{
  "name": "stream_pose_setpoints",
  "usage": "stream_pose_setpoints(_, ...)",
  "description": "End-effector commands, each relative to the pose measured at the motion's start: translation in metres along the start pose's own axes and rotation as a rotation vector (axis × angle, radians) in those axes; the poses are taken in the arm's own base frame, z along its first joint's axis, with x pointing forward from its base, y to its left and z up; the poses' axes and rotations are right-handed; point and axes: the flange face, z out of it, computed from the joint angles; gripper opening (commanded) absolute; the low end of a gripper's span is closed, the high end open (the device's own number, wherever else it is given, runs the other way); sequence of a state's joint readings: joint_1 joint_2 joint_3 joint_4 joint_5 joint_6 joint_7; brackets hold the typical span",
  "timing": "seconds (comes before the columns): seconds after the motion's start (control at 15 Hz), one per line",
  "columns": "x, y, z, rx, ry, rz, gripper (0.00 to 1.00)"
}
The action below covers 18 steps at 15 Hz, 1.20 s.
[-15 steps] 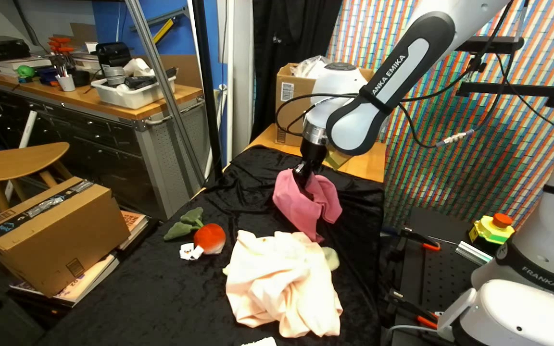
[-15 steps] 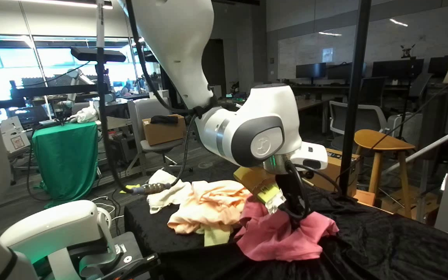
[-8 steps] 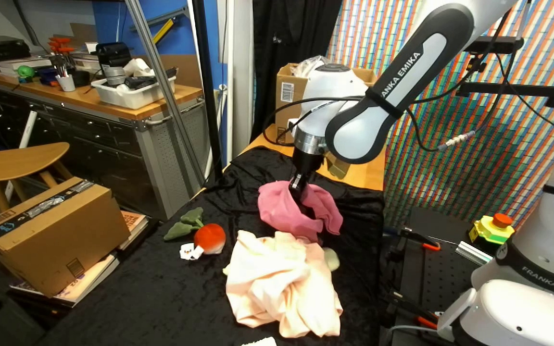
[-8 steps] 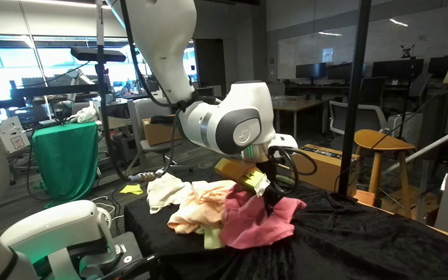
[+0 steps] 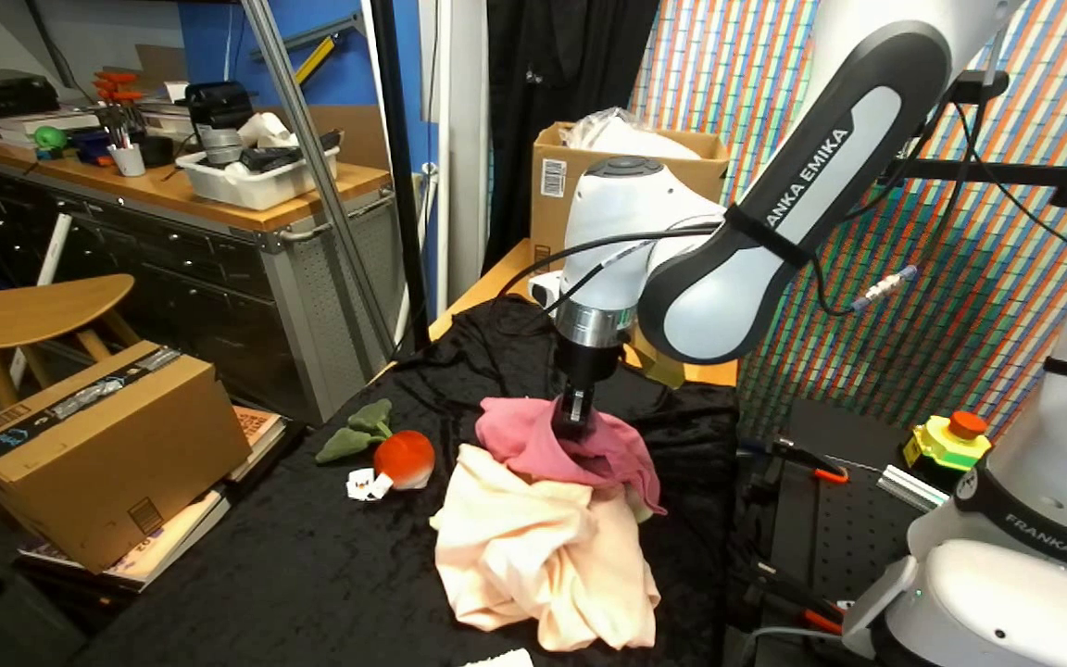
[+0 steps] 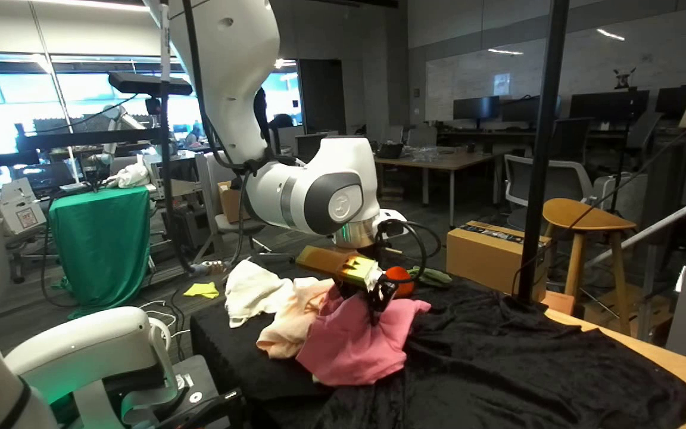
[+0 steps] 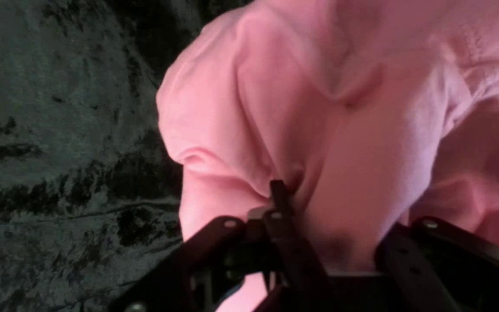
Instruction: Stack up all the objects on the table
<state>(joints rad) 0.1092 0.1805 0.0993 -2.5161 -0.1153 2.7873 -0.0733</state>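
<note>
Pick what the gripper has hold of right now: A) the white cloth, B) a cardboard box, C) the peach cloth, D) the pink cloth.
D: in the wrist view, a fold of the pink cloth is bunched up inside the gripper.

Above the end effector (image 5: 572, 426), "ANKA EMIKA" is read on the arm link (image 5: 809, 174), its start covered by a strap (image 5: 768, 236); well apart from the end effector, "FRANKA EMIKA" is read on the robot base (image 5: 1048, 533). The carton label (image 5: 553, 178) beyond cannot be read.
</note>
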Motion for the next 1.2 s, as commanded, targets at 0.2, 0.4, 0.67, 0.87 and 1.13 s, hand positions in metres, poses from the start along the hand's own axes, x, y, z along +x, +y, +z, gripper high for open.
stream_pose_setpoints(0.2, 0.007, -0.015, -0.019, -0.001, 0.013, -0.082, 0.87)
stream_pose_setpoints(0.4, 0.021, -0.033, -0.041, -0.026, 0.046, -0.127, 1.00)
stream_pose_setpoints(0.67, 0.046, -0.069, -0.073, -0.056, 0.081, -0.224, 1.00)
stream_pose_setpoints(0.87, 0.055, -0.109, -0.080, -0.052, 0.076, -0.300, 1.00)
stream_pose_setpoints(1.13, 0.057, -0.165, -0.073, -0.024, 0.040, -0.407, 1.00)
